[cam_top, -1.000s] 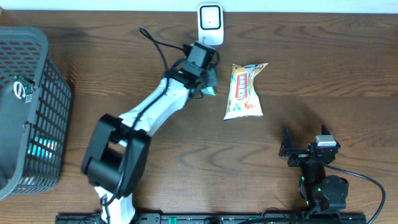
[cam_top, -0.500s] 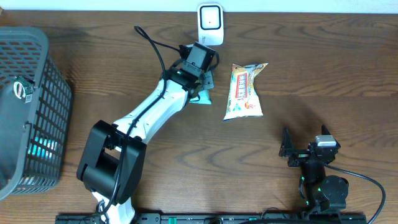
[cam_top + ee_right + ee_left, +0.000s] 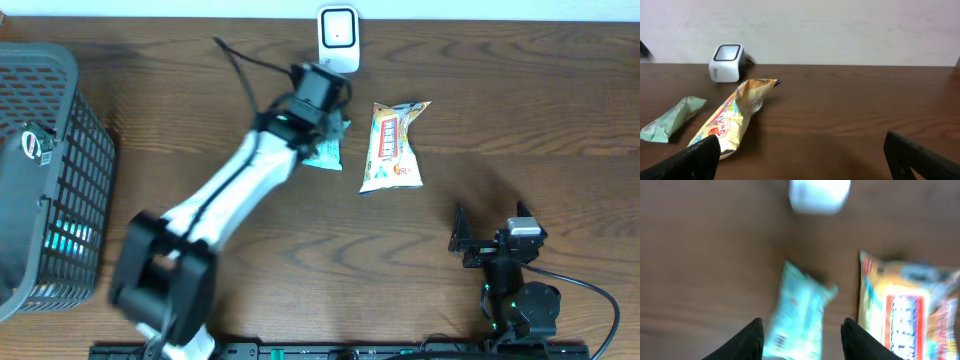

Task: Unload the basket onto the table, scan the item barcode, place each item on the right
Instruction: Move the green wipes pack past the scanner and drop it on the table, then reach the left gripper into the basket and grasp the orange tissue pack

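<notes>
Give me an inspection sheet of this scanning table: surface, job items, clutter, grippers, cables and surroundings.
Surface: dark wooden table, no spills seen.
Job's things: white scanner at the far edge; yellow snack packet and teal packet lying flat side by side in front of it.
Clutter: grey basket at the left edge, contents unclear.
Grippers: left gripper open above the teal packet, not gripping it; right gripper open, empty, apart from the packets.
Cables: black cable looping along the left arm; second cable by the right arm's base.
Surroundings: pale wall behind the table.
</notes>
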You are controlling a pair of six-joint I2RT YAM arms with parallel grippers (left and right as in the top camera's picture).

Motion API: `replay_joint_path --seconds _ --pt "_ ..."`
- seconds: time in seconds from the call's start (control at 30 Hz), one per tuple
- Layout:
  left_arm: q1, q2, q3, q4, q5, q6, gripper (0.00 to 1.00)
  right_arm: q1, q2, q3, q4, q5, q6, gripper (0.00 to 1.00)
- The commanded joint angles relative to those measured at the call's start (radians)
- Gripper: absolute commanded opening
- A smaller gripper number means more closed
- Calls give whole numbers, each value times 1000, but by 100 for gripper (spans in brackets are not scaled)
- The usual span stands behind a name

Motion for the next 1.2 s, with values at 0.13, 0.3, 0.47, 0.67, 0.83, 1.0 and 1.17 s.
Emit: replay_joint_path --seconds 0.13,0.3,0.47,0.67,0.83,1.0,1.17 --pt "248 -405 44 0 -318 219 56 5 -5 -2 -5 4 11 99" --pt "601 -559 44 -27 -320 217 65 5 -5 -2 -5 4 11 99" --pt "896 -543 43 -113 -320 211 70 5 -5 -2 -5 4 11 99" --pt "1151 -444 31 -295 -320 -1 82 5 -5 -2 -5 4 11 99" --pt "1262 -330 20 -381 -319 -101 83 5 -5 -2 -5 4 11 99" --pt "1314 -193 20 -461 -319 -102 85 5 -5 -2 -5 4 11 99" --pt "1356 -45 20 -568 -320 -195 91 5 -5 -2 -5 4 11 99"
